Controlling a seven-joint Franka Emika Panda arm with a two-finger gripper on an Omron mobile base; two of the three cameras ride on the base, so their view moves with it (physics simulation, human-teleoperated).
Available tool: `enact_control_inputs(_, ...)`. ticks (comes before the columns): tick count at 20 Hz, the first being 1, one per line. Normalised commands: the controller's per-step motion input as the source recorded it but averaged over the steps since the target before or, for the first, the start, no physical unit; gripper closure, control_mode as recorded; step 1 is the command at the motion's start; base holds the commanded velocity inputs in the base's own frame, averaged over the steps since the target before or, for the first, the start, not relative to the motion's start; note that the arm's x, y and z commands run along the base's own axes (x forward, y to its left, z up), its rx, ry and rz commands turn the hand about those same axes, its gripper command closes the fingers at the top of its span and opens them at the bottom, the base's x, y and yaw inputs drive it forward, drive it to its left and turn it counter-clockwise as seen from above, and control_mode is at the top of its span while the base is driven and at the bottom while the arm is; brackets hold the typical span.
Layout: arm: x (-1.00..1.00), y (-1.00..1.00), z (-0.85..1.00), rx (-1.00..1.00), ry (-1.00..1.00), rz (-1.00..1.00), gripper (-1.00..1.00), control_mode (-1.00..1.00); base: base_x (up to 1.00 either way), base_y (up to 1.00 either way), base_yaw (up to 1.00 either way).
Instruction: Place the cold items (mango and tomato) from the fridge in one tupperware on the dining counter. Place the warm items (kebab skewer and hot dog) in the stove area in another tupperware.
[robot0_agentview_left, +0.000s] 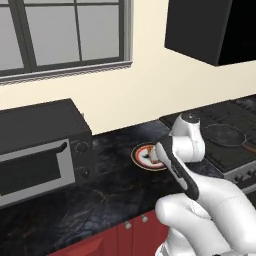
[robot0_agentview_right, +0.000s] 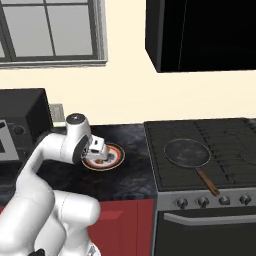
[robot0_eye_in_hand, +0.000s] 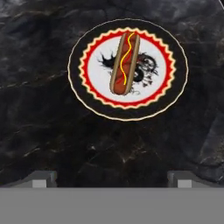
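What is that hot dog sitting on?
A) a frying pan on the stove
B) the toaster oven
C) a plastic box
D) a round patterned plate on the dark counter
D: the hot dog lies on a red-and-black patterned plate on the dark counter.

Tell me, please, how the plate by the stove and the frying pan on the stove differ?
The plate is decorated, red and white with a dark rim and a dragon motif; the frying pan is plain dark grey. The plate carries a hot dog; the frying pan sits empty. The frying pan has a long handle, the plate none. The plate rests on the black counter, the frying pan on the stove. Both are round.
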Motion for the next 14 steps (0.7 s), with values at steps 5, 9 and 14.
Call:
enact_control_inputs(5, 0.95, 0.0, -0.2, 0.0, 0.19, 0.0, -1.0, -1.0, 0.0, 0.0, 0.0)
enact_control_inputs(9, 0.84, 0.0, -0.28, 0.0, 0.19, 0.0, -1.0, -1.0, 0.0, 0.0, 0.0)
enact_control_inputs(14, 0.53, 0.0, -0.46, 0.0, 0.09, 0.0, -1.0, -1.0, 0.0, 0.0, 0.0)
